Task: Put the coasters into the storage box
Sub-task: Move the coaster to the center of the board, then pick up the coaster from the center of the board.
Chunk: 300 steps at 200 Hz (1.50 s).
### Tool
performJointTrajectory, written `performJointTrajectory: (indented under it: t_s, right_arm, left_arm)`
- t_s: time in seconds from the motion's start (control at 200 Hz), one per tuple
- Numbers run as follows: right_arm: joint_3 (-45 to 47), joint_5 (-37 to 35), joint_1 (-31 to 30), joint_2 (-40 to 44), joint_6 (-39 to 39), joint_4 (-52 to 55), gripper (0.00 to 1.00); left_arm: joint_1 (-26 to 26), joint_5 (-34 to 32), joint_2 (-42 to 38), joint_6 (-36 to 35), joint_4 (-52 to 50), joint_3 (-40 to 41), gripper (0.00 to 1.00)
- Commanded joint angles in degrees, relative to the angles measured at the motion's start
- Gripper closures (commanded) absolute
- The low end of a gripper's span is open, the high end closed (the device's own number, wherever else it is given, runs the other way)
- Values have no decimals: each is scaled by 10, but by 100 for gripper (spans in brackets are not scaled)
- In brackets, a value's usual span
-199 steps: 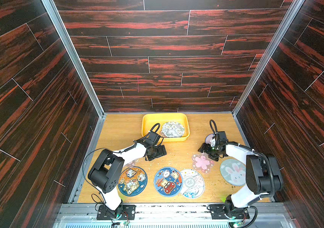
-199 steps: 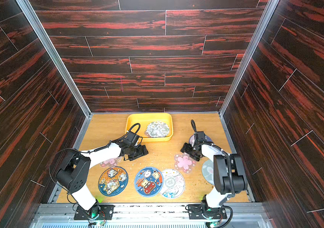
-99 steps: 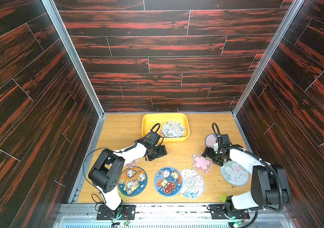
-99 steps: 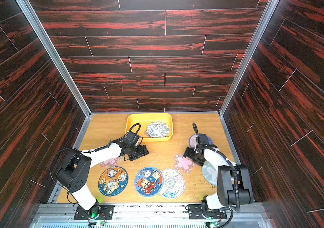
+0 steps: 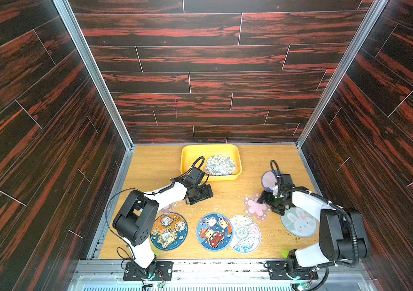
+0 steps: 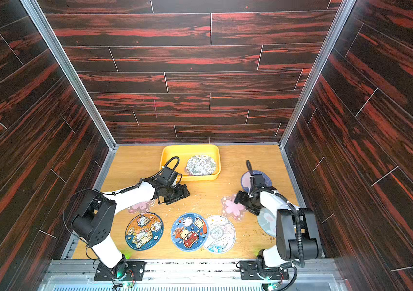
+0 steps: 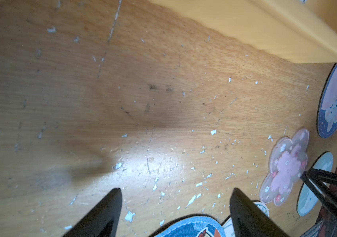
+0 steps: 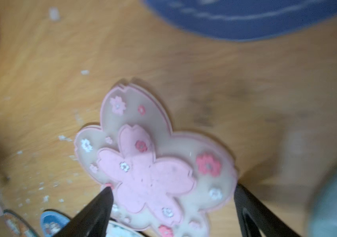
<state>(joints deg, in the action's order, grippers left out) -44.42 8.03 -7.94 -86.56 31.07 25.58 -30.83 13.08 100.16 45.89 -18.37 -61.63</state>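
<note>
Right wrist view: right gripper (image 8: 171,187), newly shifted over the pink blossom coaster (image 8: 149,164), stands wide, empty, pickup likely next; left gripper (image 7: 176,189) also wide and empty, but still over bare table

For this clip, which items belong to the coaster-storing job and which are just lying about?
Job: storage box, floral coaster inside it, blossom coaster, second blossom coaster, orange cartoon coaster, blue cartoon coaster, wave coaster, rabbit coaster, dark blue coaster.
Lying about: white flecks on the table.
</note>
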Motion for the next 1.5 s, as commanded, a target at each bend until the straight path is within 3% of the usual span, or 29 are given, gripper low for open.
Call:
performJointTrajectory:
  t_s: [0.0, 0.22, 0.751, 0.927, 1.002, 1.192, 1.498]
  right_arm:
    - [8, 38, -38, -42, 56, -14, 8]
    - [-46, 55, -84, -101, 105, -67, 7]
    - [-150, 106, -158, -198, 50, -52, 8]
    - [-186, 114, -164, -204, 2, -9, 9]
    - [-199, 84, -162, -192, -28, 25, 9]
    - [-201, 48, -136, -163, -75, 76, 19]
    - [-188, 84, -138, -184, -83, 60, 25]
  left_arm:
    - [-3, -3, -9, -3, -5, -4, 14]
    - [-4, -4, -4, -1, -1, -1, 14]
    - [-25, -9, 54, 7, 21, -41, 15]
    - [-40, -14, 74, 10, 25, -57, 15]
    - [-43, -15, 77, 12, 24, -59, 17]
    - [-52, -29, 80, 11, 0, -62, 21]
    - [-61, -24, 106, 12, -1, -83, 30]
